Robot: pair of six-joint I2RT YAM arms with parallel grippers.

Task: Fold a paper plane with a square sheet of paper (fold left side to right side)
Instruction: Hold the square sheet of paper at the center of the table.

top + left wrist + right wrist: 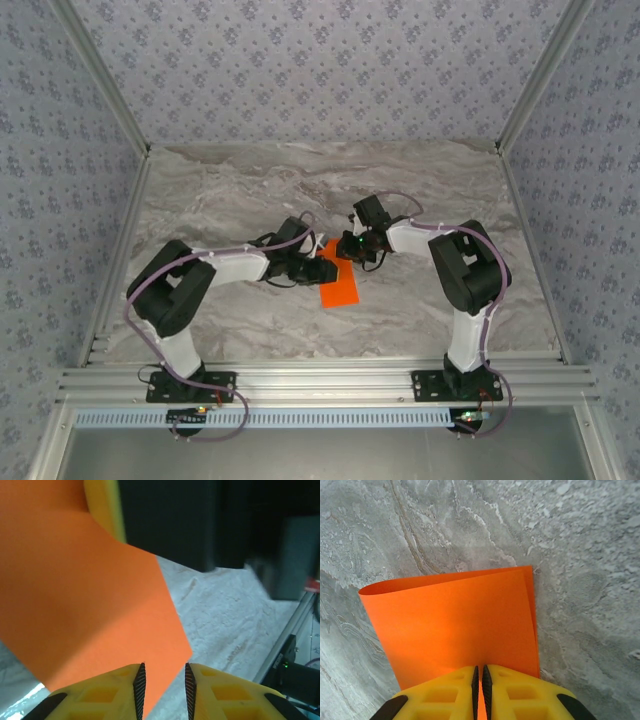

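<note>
- The sheet of paper [340, 288] is bright orange and sits about midway between the left and right edges of the table [250, 190], somewhat closer to the near edge than to the far one.
- From the top camera it reads as a narrow slanted strip. Its far end lies between the two grippers and its near end points toward the arm bases.
- In the right wrist view the sheet [455, 625] is doubled over on itself. The bend on the left is a soft, rounded loop rather than a sharp crease, and on the right two free edges lie almost on top of each other, the lower one peeking out a little.
- The right gripper [480, 672] has its yellow jaws pressed nearly together, with only a thin sliver of orange between them. It presses down on top of the folded sheet.
- From above, the right gripper [357, 252] reaches in from the right and meets the far end of the sheet.
- The left gripper [162, 672] has its jaws a little apart, with a clear gap between the ribbed pads. An edge of the sheet [85, 605] runs into that gap but is not clamped.
- In the same view a corner of the sheet juts over the marbled table [225, 610], and one yellow finger [105, 510] of the right gripper shows in front of the paper.
- From above, the left gripper [322, 270] comes in from the left, right beside the far part of the sheet.
</note>
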